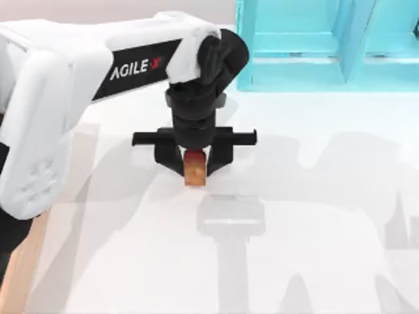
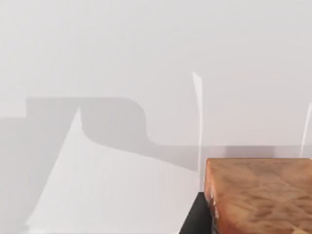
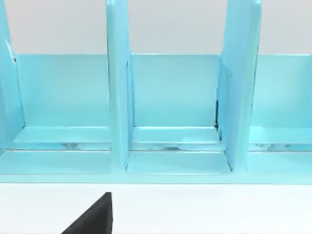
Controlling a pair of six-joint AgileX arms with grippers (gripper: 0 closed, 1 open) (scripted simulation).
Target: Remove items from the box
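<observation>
My left gripper hangs over the white table's middle, left of centre, shut on the small amber-orange bottle with a dark red cap. The bottle points toward the table's near edge. In the left wrist view the bottle looms large and orange-brown beside one dark finger, with bare table beyond. A light wood strip of the box shows at the lower left edge, mostly hidden under my left arm. The brown cup is out of view. One dark fingertip of my right gripper faces the shelf.
A teal-blue shelf unit stands at the back right, its open compartments close ahead in the right wrist view. The arm's shadows fall across the white table toward the near edge.
</observation>
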